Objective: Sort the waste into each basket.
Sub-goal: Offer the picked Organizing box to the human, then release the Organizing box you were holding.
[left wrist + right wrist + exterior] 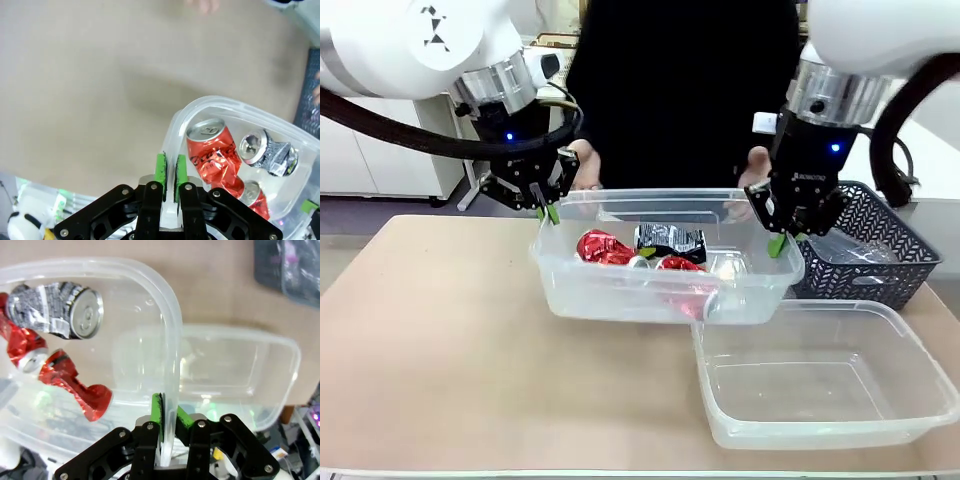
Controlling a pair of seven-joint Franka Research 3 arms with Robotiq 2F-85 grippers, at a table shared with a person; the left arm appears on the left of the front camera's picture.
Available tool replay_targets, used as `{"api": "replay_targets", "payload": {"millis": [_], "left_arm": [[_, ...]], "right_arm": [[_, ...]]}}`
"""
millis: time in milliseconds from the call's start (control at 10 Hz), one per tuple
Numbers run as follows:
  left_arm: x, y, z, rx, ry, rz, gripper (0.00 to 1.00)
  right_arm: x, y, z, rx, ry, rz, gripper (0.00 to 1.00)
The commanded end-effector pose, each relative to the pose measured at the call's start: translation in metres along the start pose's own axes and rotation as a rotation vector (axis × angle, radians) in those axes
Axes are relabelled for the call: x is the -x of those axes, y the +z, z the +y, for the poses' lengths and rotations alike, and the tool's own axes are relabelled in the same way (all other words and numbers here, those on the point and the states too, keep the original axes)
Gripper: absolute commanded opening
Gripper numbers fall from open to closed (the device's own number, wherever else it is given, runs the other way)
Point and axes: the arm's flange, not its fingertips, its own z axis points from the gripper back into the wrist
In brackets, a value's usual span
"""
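Observation:
A clear basket (620,296) hangs between both grippers, raised a little off the table. My left gripper (548,212) is shut on its left rim (225,102), seen close in the left wrist view (170,167). My right gripper (777,243) is shut on its right rim (170,315), seen close in the right wrist view (167,412). Inside lie crushed red cans (602,248) (212,150) (75,385) and a silver-and-black can (670,240) (262,150) (60,302). A second clear basket (790,310) (295,355) stands empty at the front right, partly under the raised one.
A dark grey-blue basket (885,275) (270,265) with see-through plastic in it stands at the right, behind the empty tub. A person in black stands at the far side, hands (585,165) close behind the raised tub. Bare tabletop lies to the left and front.

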Motion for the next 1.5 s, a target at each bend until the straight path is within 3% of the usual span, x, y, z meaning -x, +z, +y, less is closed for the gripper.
{"api": "replay_targets", "payload": {"millis": [0,200,500,600,700,1400], "left_arm": [[-0.053,0.000,-0.017,-0.020,0.061,-0.103,0.09],[-0.086,-0.011,-0.030,-0.006,0.036,-0.121,0.09],[-0.101,-0.026,-0.033,0.008,0.064,-0.119,0.09],[-0.103,-0.029,-0.030,0.013,0.102,-0.046,0.09],[-0.107,-0.024,-0.012,-0.041,-0.003,-0.098,0.09],[-0.107,-0.024,-0.012,-0.041,-0.003,-0.098,0.09]], "right_arm": [[-0.070,0.011,0.017,-0.064,0.021,0.024,0.05],[-0.100,0.000,0.025,-0.114,0.042,0.047,0.05],[-0.109,-0.013,0.026,-0.133,0.016,0.040,0.05],[-0.112,-0.019,0.029,-0.135,0.036,0.070,0.05],[-0.117,-0.019,0.009,-0.077,-0.015,0.052,0.05],[-0.117,-0.019,0.009,-0.077,-0.015,0.052,0.05]]}}
